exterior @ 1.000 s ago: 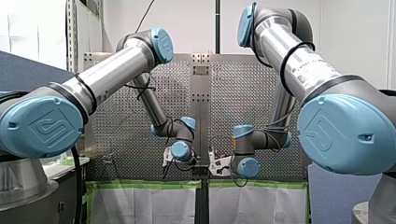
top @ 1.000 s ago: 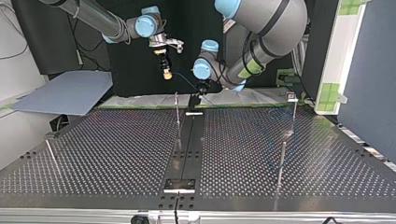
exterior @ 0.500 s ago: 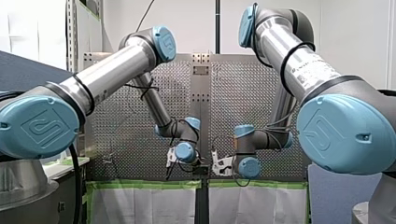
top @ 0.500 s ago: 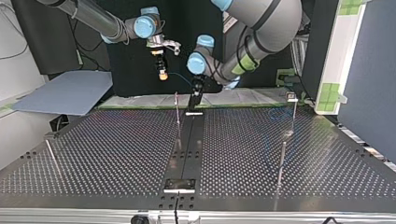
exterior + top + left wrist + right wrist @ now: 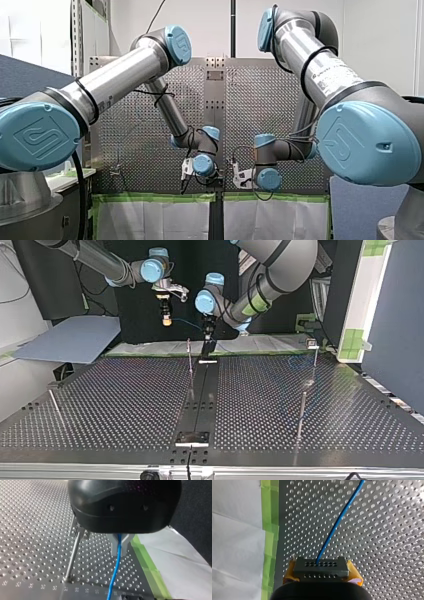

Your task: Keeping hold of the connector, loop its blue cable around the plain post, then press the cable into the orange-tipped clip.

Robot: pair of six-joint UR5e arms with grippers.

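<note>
My right gripper [image 5: 322,573] has yellow pads and is shut on a dark grey connector [image 5: 321,565]. A blue cable [image 5: 339,521] leaves the connector over the perforated table. My left gripper [image 5: 119,552] is shut on that blue cable [image 5: 113,578], which runs on down toward the table. A plain metal post [image 5: 74,553] stands close beside the left gripper. In the top view my right gripper [image 5: 166,320] hangs above the table's far edge, left of my left gripper [image 5: 207,341]. The post [image 5: 189,357] rises between them. The front view shows both grippers low at the middle, left [image 5: 185,174] and right [image 5: 241,176].
More thin posts stand at the top view's right [image 5: 301,412], far right [image 5: 315,357] and left [image 5: 55,407]. A dark strip [image 5: 200,400] runs down the middle of the table. Green tape [image 5: 150,575] edges the table beside white sheeting [image 5: 237,542].
Both grippers have shifted toward the top view's left, which is rightward in the front view. My right gripper has moved farther from the post, and each keeps its hold.
</note>
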